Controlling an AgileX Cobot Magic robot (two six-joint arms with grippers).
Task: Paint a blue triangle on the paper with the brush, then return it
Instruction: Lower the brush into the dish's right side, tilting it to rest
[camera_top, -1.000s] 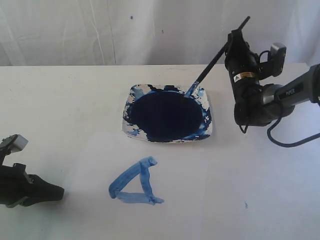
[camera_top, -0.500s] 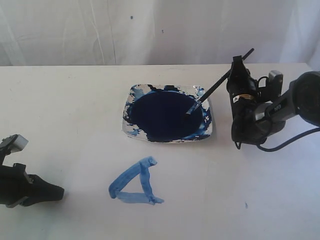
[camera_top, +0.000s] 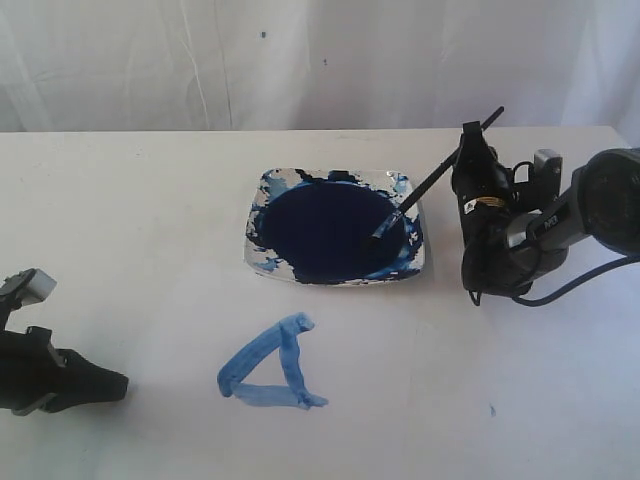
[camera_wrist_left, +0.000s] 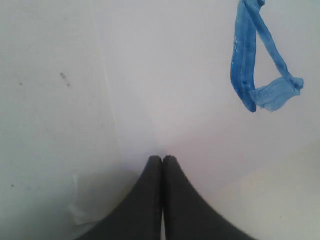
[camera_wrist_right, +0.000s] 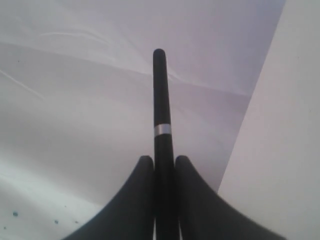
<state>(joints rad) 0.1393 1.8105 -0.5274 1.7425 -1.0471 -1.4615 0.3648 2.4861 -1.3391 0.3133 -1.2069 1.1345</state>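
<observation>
While the right jaws clench the brush high on its handle, it slants down with its tip in the dish, apparently to be returned there. The dish holds a dark-blue paint pool. The triangle is complete on the paper, near the dish. The left jaws are pressed together and empty.

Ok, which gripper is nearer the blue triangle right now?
Left. The left gripper sits beside the blue triangle, apart from it; the right gripper, holding the brush, is farther off, past the dish.
</observation>
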